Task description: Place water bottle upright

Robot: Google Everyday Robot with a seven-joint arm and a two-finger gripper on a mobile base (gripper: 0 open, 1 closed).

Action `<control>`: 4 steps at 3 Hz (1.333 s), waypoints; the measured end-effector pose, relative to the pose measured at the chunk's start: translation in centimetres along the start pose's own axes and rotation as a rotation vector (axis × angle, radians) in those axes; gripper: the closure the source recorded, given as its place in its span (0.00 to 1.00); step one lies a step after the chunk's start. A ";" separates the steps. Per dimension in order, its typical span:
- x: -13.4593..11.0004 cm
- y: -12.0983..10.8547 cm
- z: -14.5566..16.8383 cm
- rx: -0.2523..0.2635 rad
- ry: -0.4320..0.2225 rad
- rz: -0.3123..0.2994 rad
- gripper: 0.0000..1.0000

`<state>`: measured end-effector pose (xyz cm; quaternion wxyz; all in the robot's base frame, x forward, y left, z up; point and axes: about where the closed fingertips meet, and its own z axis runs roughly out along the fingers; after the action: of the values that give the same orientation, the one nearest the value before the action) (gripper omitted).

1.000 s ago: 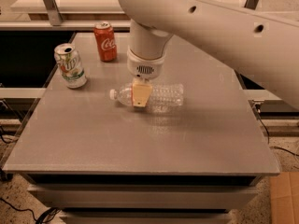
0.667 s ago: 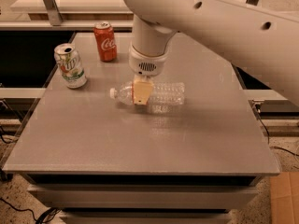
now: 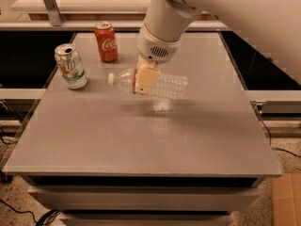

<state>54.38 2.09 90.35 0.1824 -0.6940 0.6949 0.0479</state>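
Note:
The water bottle [image 3: 167, 85] is a clear ribbed plastic bottle with a white cap pointing left. It lies horizontally and hangs a little above the grey table [image 3: 141, 135], with its shadow on the surface beneath it. My gripper [image 3: 144, 83] comes down from the white arm above and is shut on the bottle at its label band, near the neck end. The tan near finger [image 3: 146, 78] covers part of the bottle.
A green-and-white soda can [image 3: 70, 66] stands upright at the table's left edge. A red cola can [image 3: 106, 42] stands upright behind it at the back left. The white arm [image 3: 225, 13] fills the upper right. A shelf runs behind the table.
My gripper has risen with the bottle in it, so the bottle has come off the table and still lies horizontally. The cans have not moved.

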 end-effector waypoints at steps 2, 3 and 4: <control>-0.4 -1.4 -3.3 0.038 -0.319 0.060 1.00; -0.6 -1.9 -3.8 0.045 -0.497 0.110 1.00; -0.9 -1.8 -4.3 0.040 -0.525 0.123 1.00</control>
<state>55.28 1.51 94.91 0.3668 -0.6106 0.6653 0.2236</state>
